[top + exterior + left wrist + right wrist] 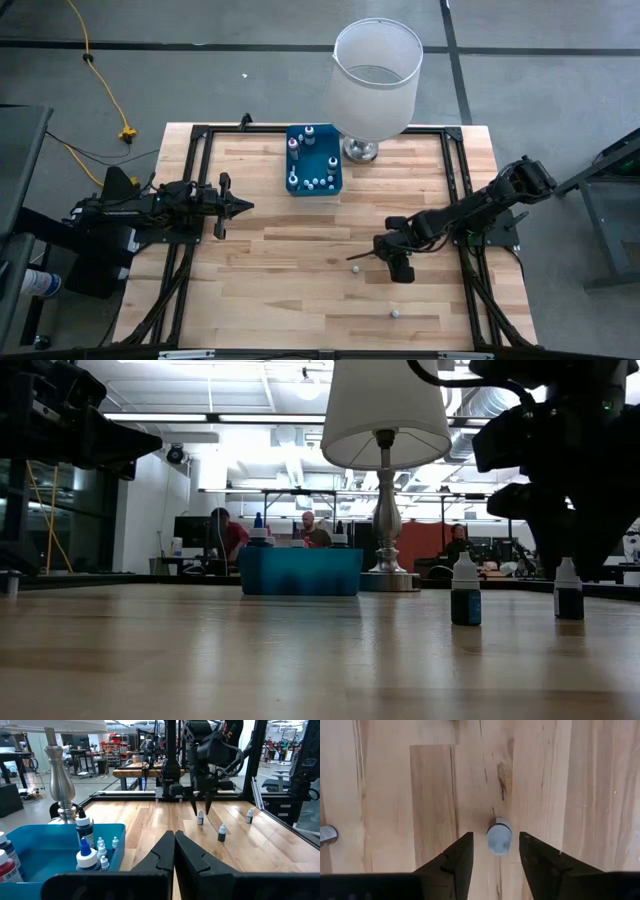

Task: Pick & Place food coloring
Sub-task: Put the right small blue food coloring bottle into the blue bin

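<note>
Several tiny white-capped food coloring bottles stand in a blue tray [313, 172] at the far middle of the table. Three more stand loose on the wood: one [354, 268], one [396, 313], and one [499, 836] directly under my right gripper [495, 835]. That gripper points straight down and is open, with a finger on either side of the bottle's cap and not touching it. The left wrist view shows its fingertips [195, 809] just above that bottle [200, 818]. My left gripper [240, 207] is shut and waits level over the table's left side.
A lamp with a big white shade [375, 75] stands on a metal base [361, 150] just right of the tray. A black frame [455, 190] runs round the table. Bare wood lies between the loose bottles and the tray. People sit in the room beyond [225, 535].
</note>
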Controlling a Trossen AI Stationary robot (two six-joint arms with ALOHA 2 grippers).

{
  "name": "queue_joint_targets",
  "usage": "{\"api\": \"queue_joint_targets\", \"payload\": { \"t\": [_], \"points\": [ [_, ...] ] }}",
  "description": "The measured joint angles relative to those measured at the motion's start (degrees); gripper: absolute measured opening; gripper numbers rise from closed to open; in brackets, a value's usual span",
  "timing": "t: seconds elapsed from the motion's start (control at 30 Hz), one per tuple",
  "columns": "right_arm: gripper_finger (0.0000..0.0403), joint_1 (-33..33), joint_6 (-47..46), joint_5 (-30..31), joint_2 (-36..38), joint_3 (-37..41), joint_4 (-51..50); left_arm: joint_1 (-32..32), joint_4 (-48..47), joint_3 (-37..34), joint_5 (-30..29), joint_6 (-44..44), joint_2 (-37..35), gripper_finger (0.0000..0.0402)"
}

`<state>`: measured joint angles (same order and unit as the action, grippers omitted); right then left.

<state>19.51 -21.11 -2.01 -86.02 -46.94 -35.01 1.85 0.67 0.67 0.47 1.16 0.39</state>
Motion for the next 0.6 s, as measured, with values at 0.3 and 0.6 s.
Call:
{"api": "queue_joint_targets", "payload": {
  "t": [0.3,0.6],
  "points": [
    [0.0128,0.00,-1.39,0.03,0.00,0.00,-0.04,0.00,0.01,0.00,0.00,0.01,0.00,0.0000],
    [0.0093,0.02,-1.41,0.03,0.00,0.00,-0.05,0.00,0.02,0.00,0.00,-0.01,0.00,0.0000]
  ]
}}
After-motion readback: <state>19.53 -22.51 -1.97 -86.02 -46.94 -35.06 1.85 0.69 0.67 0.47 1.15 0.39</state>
